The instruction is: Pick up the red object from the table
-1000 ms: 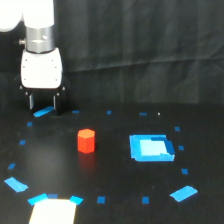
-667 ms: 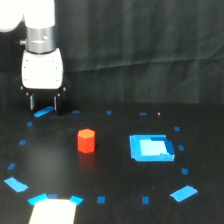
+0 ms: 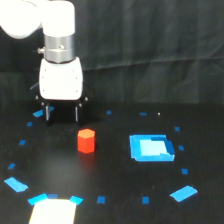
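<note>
The red object point(image 3: 86, 140), a small red-orange faceted block, stands upright on the black table point(image 3: 115, 175) left of the middle. My gripper point(image 3: 62, 114) hangs from the white head point(image 3: 60, 79) behind the block and a little toward the exterior view's left. Its two dark fingers point(image 3: 47, 113) are spread apart with nothing between them. The fingertips are close above the table and apart from the block.
A bright blue square piece point(image 3: 151, 148) lies to the exterior view's right of the block. Small blue tape marks ring the work area, with larger blue patches at the front left point(image 3: 16, 185) and front right point(image 3: 183, 193). A pale sheet point(image 3: 51, 212) lies at the front edge.
The arm has moved toward the exterior view's right and nearer the red block. The fingers stay spread. The block has not moved.
</note>
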